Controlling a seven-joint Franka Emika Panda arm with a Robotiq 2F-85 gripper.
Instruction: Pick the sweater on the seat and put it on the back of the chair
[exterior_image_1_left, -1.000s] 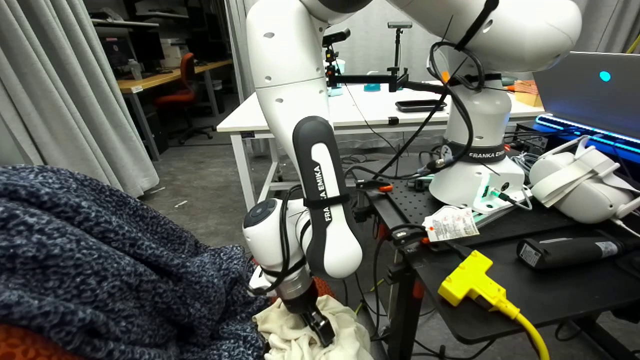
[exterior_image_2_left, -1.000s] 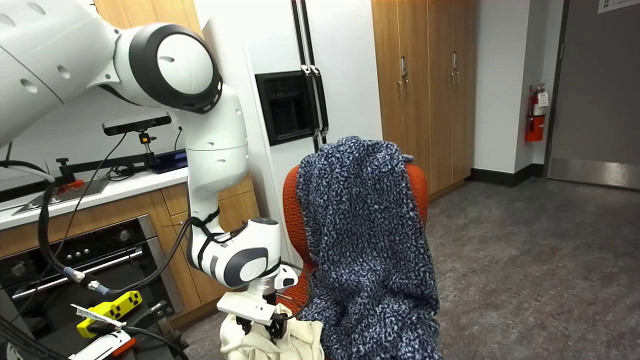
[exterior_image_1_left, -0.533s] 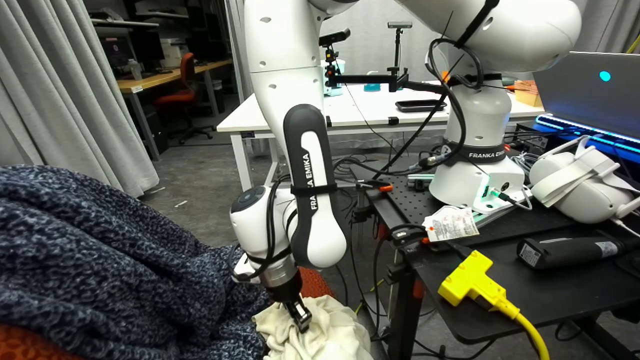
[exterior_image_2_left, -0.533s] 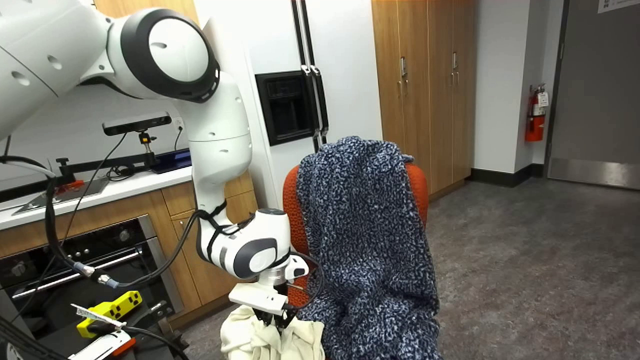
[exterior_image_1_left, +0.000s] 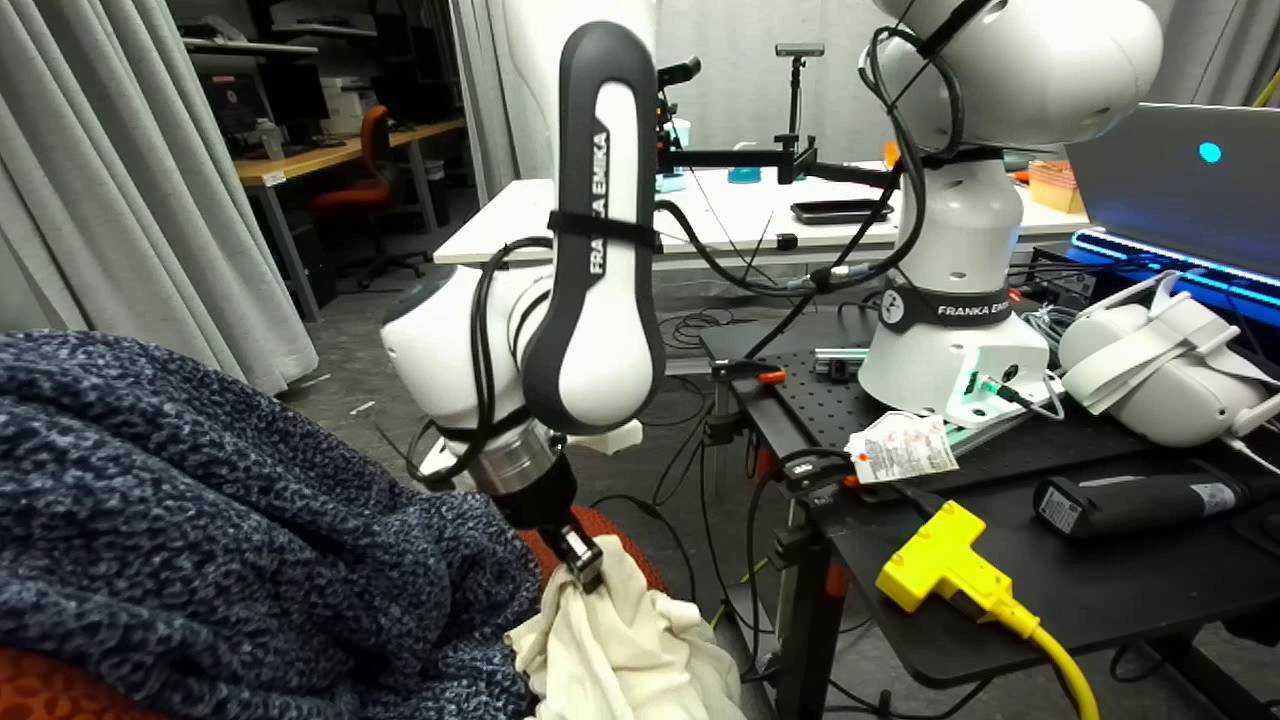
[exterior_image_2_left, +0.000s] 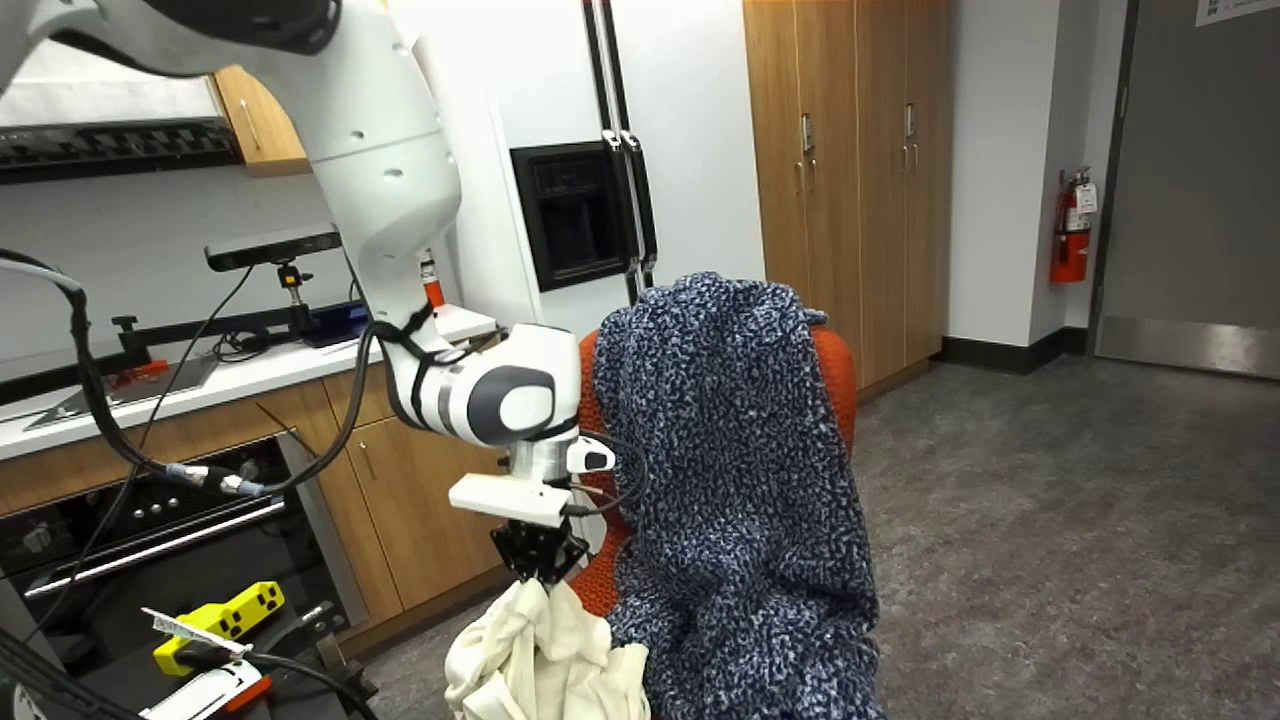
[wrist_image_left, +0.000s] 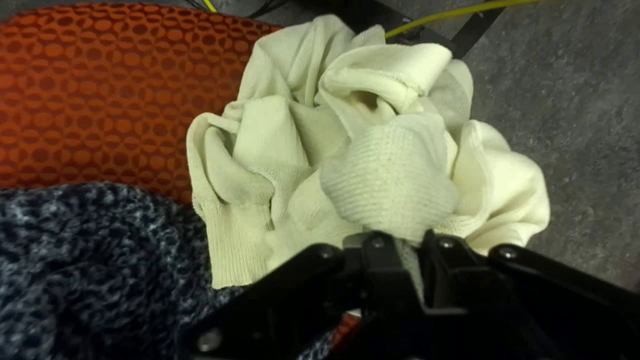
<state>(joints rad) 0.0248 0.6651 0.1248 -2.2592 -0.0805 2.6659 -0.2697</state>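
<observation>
The cream sweater (exterior_image_1_left: 625, 655) lies bunched on the seat of the orange chair (exterior_image_2_left: 836, 385). My gripper (exterior_image_1_left: 583, 575) is shut on a ribbed fold at its top, pulling that part into a raised peak. In the wrist view the sweater (wrist_image_left: 390, 170) bulges out from between the fingertips, while most of it still rests below on the orange seat (wrist_image_left: 110, 95). The back of the chair is draped with a dark blue speckled knit cloth (exterior_image_2_left: 730, 420), leaving orange along both sides. The sweater's lower part is cut off in both exterior views.
A black cart (exterior_image_1_left: 1080, 590) beside the chair carries a yellow power block (exterior_image_1_left: 945, 565) and a white headset (exterior_image_1_left: 1150, 370). A counter with an oven (exterior_image_2_left: 160, 540) stands behind the arm. One yellow cable (wrist_image_left: 450, 14) runs along the floor past the seat.
The jaws have come together on the sweater. Arm and gripper have risen and moved toward the chair back, drawing a fold of the sweater upward.
</observation>
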